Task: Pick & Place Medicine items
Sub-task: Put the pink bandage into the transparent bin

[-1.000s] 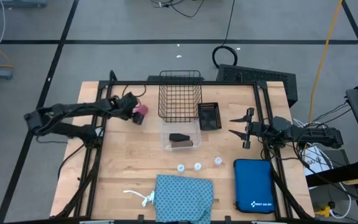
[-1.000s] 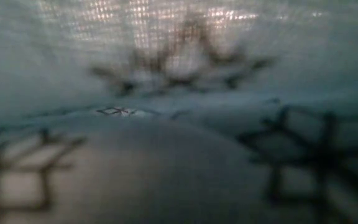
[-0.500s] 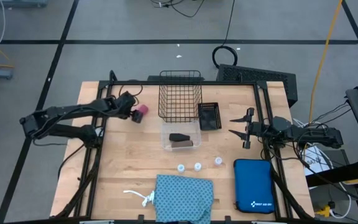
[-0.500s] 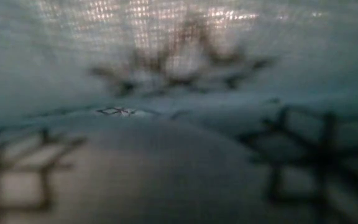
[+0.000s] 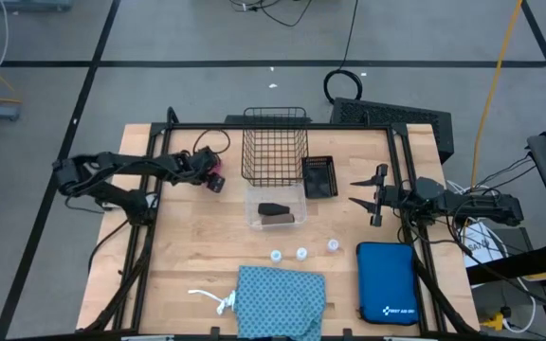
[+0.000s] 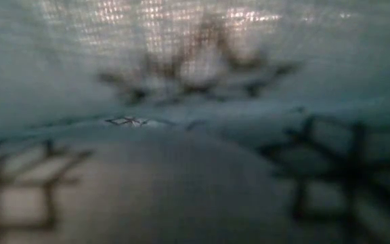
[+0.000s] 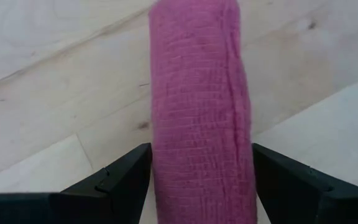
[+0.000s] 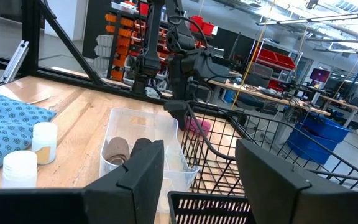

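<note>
Rotated at the wrist, left gripper [image 5: 212, 176] now straddles the pink gauze roll [image 7: 201, 112], fingers open; pickup not yet secured. Right gripper [image 5: 366, 201] waits spread.

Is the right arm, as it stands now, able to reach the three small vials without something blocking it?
Probably yes. The right pincer hangs open by the table's right side, and the vials stand on bare wood nearby. The blue zip case lies beside them, not between.
</note>
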`<state>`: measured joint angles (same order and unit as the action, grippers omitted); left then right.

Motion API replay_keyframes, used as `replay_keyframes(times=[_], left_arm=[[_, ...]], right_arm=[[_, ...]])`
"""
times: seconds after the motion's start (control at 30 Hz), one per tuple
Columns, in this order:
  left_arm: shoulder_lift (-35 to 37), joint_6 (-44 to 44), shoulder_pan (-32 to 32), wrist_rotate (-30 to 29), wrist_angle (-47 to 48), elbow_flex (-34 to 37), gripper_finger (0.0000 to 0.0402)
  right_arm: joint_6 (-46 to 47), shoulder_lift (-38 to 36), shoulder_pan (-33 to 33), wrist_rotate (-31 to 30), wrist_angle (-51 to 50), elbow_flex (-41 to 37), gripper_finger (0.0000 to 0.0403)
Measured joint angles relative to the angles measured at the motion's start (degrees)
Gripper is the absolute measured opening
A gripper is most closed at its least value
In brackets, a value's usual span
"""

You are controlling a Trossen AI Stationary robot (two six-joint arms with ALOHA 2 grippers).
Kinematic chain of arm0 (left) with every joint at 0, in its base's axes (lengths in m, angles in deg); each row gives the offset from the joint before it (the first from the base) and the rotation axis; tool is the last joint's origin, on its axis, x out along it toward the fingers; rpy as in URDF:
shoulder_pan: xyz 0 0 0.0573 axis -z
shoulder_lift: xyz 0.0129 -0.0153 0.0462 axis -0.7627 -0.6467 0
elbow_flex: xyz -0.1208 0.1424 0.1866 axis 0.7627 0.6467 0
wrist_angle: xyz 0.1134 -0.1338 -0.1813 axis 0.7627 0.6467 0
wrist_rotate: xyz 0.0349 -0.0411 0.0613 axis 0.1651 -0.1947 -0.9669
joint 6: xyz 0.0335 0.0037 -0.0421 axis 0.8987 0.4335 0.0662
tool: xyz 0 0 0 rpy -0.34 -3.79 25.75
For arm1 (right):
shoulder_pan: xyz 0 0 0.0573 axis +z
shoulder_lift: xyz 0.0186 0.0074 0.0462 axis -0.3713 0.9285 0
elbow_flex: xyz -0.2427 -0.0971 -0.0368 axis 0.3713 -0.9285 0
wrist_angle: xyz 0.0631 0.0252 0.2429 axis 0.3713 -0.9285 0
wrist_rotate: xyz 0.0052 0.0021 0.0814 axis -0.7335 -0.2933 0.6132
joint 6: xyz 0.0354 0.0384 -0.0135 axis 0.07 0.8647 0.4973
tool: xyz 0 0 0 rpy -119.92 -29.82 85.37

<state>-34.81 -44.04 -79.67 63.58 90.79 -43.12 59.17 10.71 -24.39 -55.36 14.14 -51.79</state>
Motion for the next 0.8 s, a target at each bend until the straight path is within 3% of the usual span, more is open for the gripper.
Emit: replay_keyframes(times=[0.37, 0.67, 0.8], left_arm=[[-0.7, 1.1, 0.0, -0.7, -0.5, 0.0, 0.0263], [-0.8, 0.5, 0.0, -0.9, -2.3, 0.1, 0.0154], [0.7, 1.1, -0.1, -0.6, -2.4, 0.1, 0.0129]], right_arm=[[0.0, 0.0, 0.0, 0.0, 0.0, 0.0, 0.019], [0.0, 0.0, 0.0, 0.0, 0.0, 0.0, 0.019], [0.0, 0.0, 0.0, 0.0, 0.0, 0.0, 0.0191]])
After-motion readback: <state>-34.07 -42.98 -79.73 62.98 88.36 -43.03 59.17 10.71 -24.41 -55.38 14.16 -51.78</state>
